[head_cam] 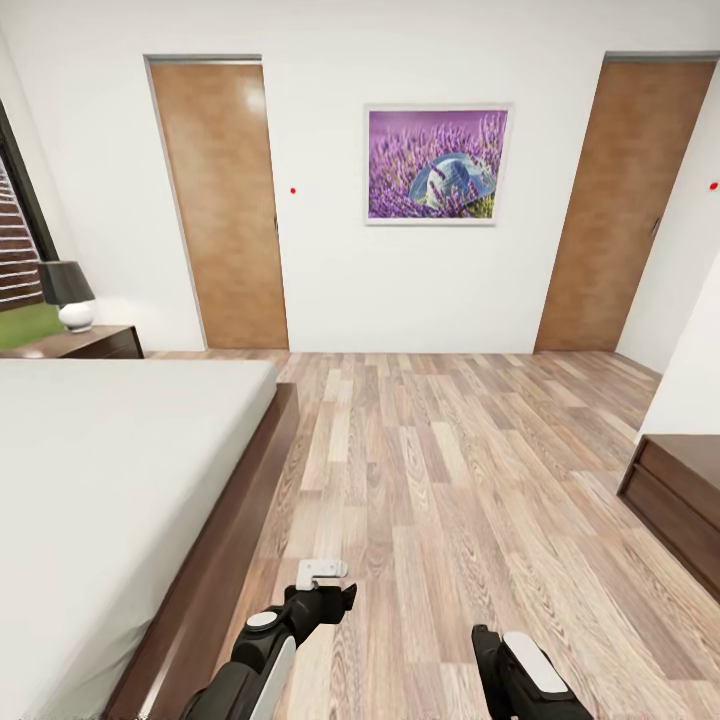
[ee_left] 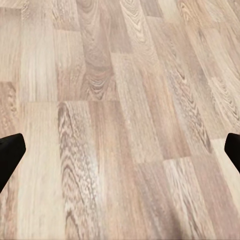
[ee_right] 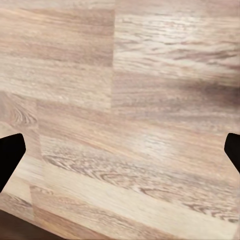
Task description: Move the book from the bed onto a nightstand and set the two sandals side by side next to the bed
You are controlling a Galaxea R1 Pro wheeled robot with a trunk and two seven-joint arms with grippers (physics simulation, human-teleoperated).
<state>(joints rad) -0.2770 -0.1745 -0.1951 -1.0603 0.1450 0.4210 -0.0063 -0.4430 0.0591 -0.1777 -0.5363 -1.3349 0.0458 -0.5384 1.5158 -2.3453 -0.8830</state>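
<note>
Wood-plank floor point(head_cam: 450, 480) spreads through the white-walled bedroom. Nearest, the left gripper point(ee_left: 120, 150) and right gripper point(ee_right: 120, 150) hang over bare planks, fingers spread wide, holding nothing. The bed point(head_cam: 110, 480) lies to the left, its grey mattress bare. Beyond it, a nightstand point(head_cam: 95, 343) carries a lamp point(head_cam: 68, 293). Two brown doors point(head_cam: 225, 200) flank a lavender picture point(head_cam: 437, 164) on the far wall.
</note>
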